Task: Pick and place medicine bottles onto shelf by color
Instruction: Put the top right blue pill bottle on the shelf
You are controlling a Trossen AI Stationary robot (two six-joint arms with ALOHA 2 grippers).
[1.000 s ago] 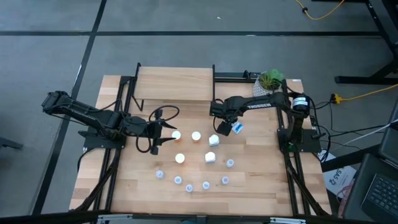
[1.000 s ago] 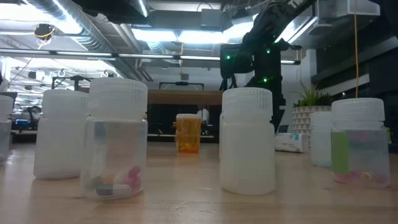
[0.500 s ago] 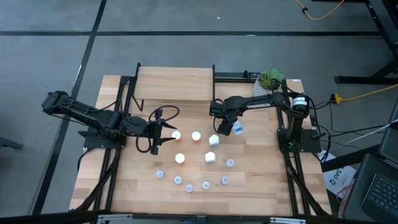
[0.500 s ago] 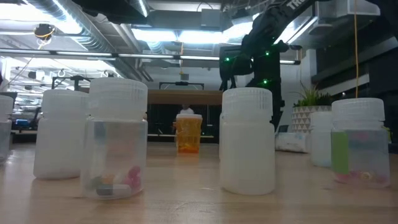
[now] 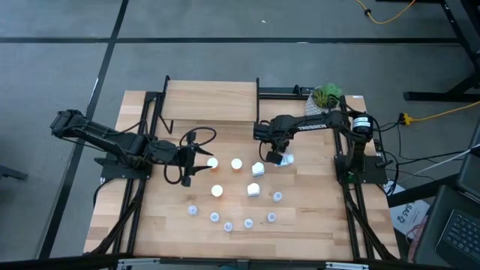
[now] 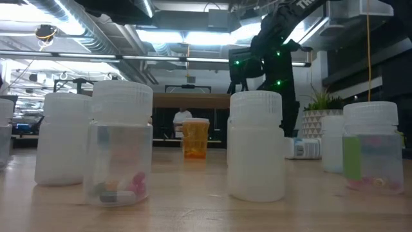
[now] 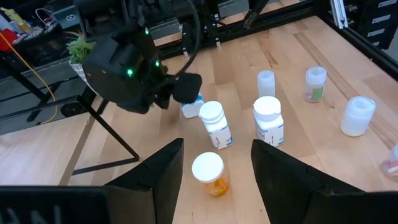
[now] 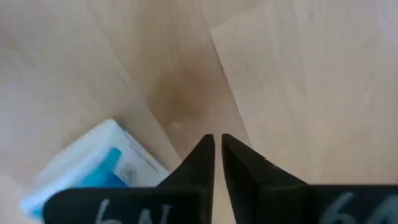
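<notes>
My right gripper points down at the bare tabletop right of the bottle cluster, its fingers shut on nothing. A white medicine bottle with a blue label lies on its side right beside them; whether it touches them I cannot tell. It also shows under the gripper as the lying bottle. My left gripper hovers open, higher than an upright orange bottle ahead of its fingers. Other orange bottles, white bottles and pale-blue vials stand on the table. The shelf stands at the far edge.
A potted green plant stands at the far right corner behind the right arm. Vials form an arc toward the near edge. Black frame rails flank the shelf. Bare wood lies at the near left.
My right gripper has shut its fingers over the table without leaving its place and has rolled slightly. The lying white bottle with the blue label has turned and shifted a little on the table beside it.
</notes>
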